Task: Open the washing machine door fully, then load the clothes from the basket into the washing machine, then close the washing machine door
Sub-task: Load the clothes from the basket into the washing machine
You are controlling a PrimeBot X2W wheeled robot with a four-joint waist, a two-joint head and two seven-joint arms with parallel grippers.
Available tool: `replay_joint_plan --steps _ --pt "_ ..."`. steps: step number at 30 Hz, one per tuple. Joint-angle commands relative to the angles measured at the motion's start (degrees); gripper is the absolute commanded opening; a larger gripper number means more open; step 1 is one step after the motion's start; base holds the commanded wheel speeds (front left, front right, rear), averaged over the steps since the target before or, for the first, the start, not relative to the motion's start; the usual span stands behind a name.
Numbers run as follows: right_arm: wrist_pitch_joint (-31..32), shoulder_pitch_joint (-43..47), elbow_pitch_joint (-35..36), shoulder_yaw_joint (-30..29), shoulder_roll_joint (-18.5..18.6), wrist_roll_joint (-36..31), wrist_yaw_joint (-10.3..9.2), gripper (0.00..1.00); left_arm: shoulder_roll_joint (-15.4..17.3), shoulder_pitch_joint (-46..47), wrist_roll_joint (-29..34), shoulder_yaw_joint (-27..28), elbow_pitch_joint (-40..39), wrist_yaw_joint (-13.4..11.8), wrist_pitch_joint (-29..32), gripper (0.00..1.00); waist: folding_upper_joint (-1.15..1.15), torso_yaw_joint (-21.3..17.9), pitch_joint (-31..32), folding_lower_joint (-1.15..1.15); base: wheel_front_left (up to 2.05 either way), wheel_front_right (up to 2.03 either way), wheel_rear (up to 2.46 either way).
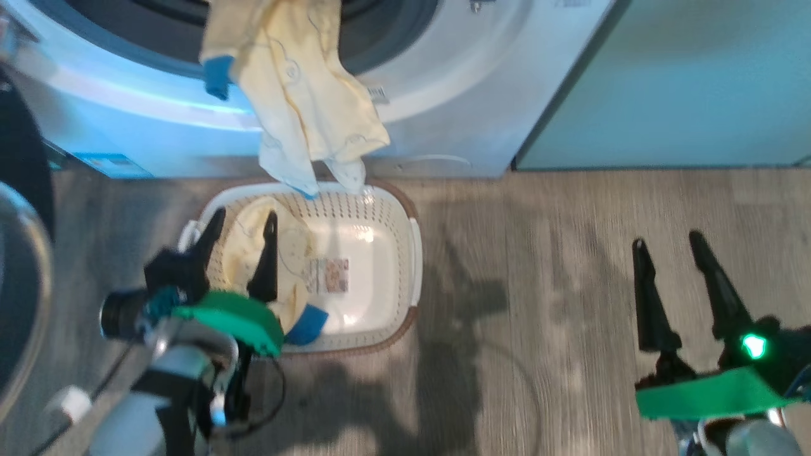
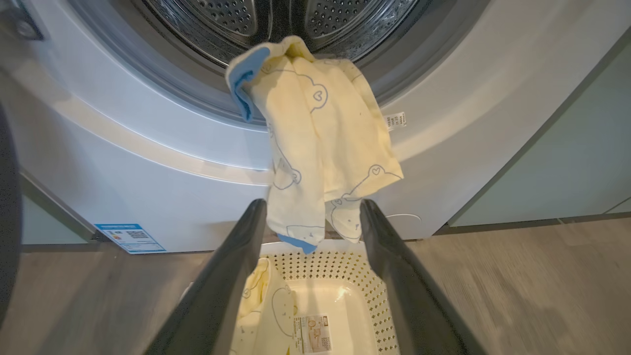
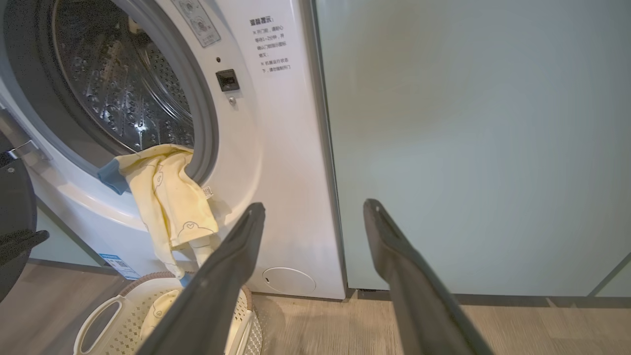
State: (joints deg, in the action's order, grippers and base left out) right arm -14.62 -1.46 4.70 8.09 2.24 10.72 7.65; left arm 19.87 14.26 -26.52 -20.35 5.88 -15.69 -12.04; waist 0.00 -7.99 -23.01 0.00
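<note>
Head view: left hand (image 1: pixel 246 214) partly hides clothes (image 1: pixel 293 244) in the basket (image 1: pixel 386 209).

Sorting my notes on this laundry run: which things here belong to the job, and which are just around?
Job: washer, door, basket, loose garment inside it, draped garment on the washer's rim.
Just around: green cabinet, floor.
</note>
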Motion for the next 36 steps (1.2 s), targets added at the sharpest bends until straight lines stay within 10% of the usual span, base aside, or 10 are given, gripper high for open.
replay_joint_plan --steps 1,33,36 --pt "-0.38 -2.15 2.22 1.31 0.64 0.58 -0.16 1.0 0.65 3.06 -0.57 2.46 -0.09 0.48 -0.08 1.0 0.0 -1.41 -2.72 0.0 0.0 0.0 0.0" --pt "-0.38 -9.45 2.16 4.1 0.64 7.3 -0.16 1.0 0.2 32.29 -0.6 5.05 31.31 14.85 -2.94 1.0 0.0 -10.31 -15.68 0.0 0.0 0.0 0.0" --pt "-0.38 -9.69 2.09 4.44 0.64 7.77 -0.16 1.0 0.21 33.1 -0.13 5.15 32.31 15.12 -2.95 0.0 0.0 -10.69 -15.73 0.0 0.0 0.0 0.0"
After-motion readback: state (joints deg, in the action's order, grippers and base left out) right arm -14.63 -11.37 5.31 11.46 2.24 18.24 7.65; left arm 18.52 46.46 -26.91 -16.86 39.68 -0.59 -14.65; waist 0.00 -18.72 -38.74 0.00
